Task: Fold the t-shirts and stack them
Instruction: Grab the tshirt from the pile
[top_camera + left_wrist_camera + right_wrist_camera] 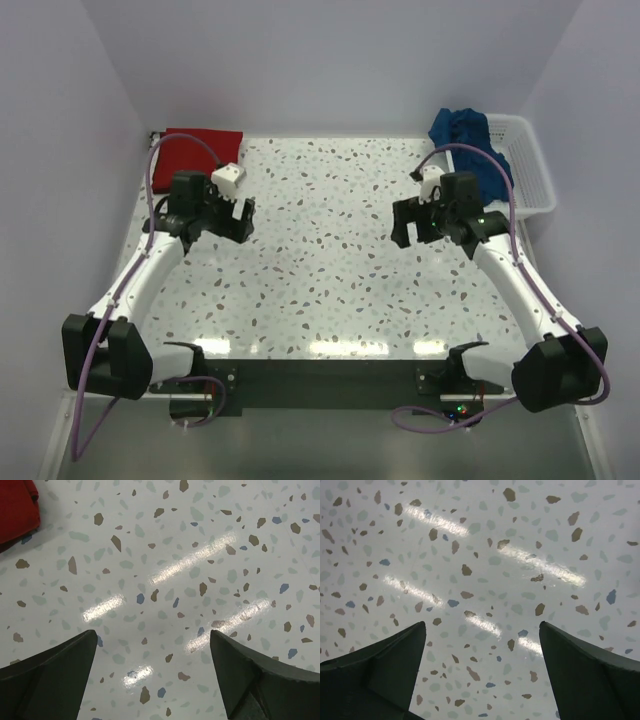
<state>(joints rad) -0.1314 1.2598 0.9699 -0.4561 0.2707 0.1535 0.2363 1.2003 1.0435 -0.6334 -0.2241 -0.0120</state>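
In the top view, a speckled table (330,280) is seen with both arms reaching inward over it. The red t-shirt (200,150) is laid flat in a neat rectangle at the far left corner of the table. The navy t-shirt (462,132) is bunched up at the far right corner, draped over the left rim of a white basket (532,175). The left gripper (238,216) is held above the table just in front of the red shirt, and the right gripper (408,226) is held above the table near the basket; nothing is carried by either.

In the left wrist view, the left gripper (152,635) is shown with its jaws spread wide over bare tabletop, nothing between them. An edge of the red t-shirt (17,507) is seen in the upper left corner, well apart from the fingers (60,675).

In the right wrist view, the right gripper (482,626) is likewise spread wide and empty, with only speckled tabletop seen between its fingers (585,675).
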